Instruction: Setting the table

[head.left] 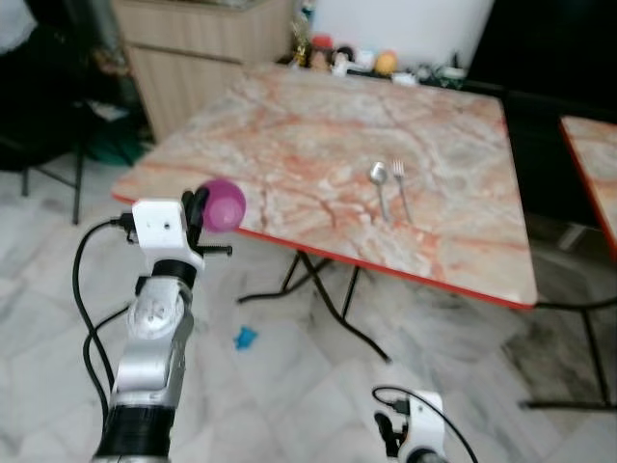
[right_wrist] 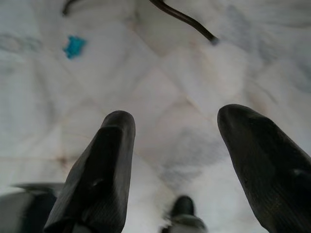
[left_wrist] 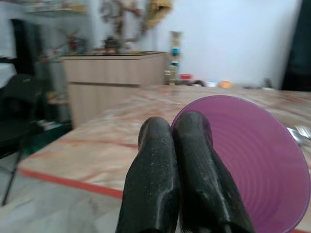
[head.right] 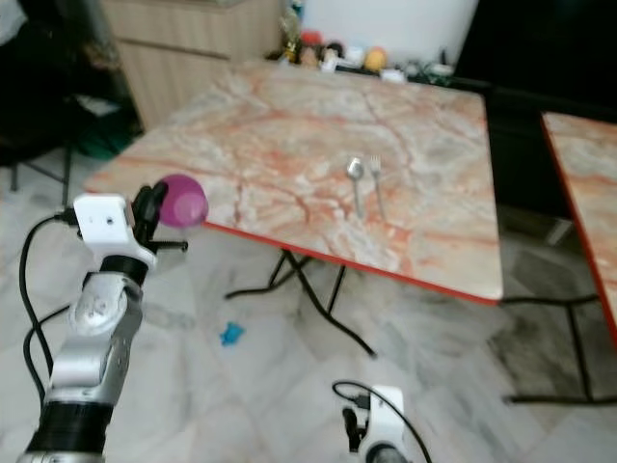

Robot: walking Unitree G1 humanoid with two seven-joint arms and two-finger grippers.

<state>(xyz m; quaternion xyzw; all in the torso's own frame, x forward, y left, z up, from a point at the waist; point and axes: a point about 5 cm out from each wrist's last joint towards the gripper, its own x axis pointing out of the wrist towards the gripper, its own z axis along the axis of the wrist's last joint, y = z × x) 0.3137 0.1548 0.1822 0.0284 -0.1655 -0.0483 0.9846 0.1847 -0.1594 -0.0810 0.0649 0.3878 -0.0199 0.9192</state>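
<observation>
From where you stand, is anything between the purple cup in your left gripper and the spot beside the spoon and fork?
Nothing visible. The left gripper holds the purple cup at the table's near edge; the marble top from there to the spoon and fork is bare. Clutter sits only along the far edge.

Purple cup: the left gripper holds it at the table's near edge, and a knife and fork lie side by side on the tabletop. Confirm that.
Not quite. Beside the fork lies a spoon, not a knife; the left eye view shows its rounded bowl. The left gripper does hold the purple cup at the table's near edge.
</observation>
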